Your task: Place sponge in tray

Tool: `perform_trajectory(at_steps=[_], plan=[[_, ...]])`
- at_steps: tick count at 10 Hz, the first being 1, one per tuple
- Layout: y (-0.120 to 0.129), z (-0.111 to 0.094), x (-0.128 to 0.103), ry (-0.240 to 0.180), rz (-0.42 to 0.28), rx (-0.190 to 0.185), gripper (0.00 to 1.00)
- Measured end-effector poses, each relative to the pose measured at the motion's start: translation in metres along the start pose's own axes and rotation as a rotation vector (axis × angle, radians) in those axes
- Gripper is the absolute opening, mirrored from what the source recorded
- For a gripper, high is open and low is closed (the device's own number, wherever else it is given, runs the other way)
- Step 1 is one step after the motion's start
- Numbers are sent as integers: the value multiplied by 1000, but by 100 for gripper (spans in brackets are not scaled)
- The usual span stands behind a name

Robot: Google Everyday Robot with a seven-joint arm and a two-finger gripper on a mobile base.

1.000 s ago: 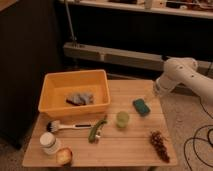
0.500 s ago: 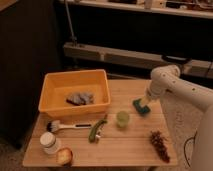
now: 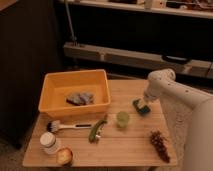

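Work surface: a light wooden slatted table [image 3: 130, 145].

Task items:
- The small flat teal-green rectangular sponge [image 3: 139, 107] lies flat on the table, right of centre. It is well apart from the tray and not inside it.
- The large yellow-orange rectangular plastic tray [image 3: 50, 100] stands on the rear left part of the table. A crumpled grey-blue cloth [image 3: 80, 98] lies on its floor.

Arm: the white robot arm [image 3: 172, 90] enters from the right, bends at a rounded joint and slopes down toward the sponge.

Gripper: the gripper [image 3: 145, 102] is directly over the sponge's rear right edge. Its jaws stand wide apart and have hold of nothing; the sponge rests on the table. Whether the fingertips touch the sponge cannot be told.

Other items on the table:
- A small pale green cup [image 3: 122, 118] stands upright just to the front left of the sponge, apart from it.
- A white-handled dish brush [image 3: 67, 126] lies in front of the tray, bristle head to the left.
- A long green curved object [image 3: 97, 130] lies between the brush handle and the cup.
- A white jar [image 3: 49, 142] stands at the front left corner, with a small round yellowish object [image 3: 64, 156] beside it.
- A dark reddish-brown clustered object [image 3: 159, 142] lies at the front right.
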Motion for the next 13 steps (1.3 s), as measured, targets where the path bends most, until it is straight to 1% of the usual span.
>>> perform_trajectory(at_steps=[1, 4, 5, 8, 9, 11, 13], plan=[[-1, -2, 2, 0, 5, -21, 65], [-2, -12, 1, -5, -1, -39, 65], [2, -15, -2, -6, -12, -51, 65], [16, -21, 1, 5, -41, -81, 65], [22, -20, 2, 9, -49, -92, 65], [33, -15, 11, 28, -62, -111, 65], [39, -7, 12, 28, -71, -107, 65]])
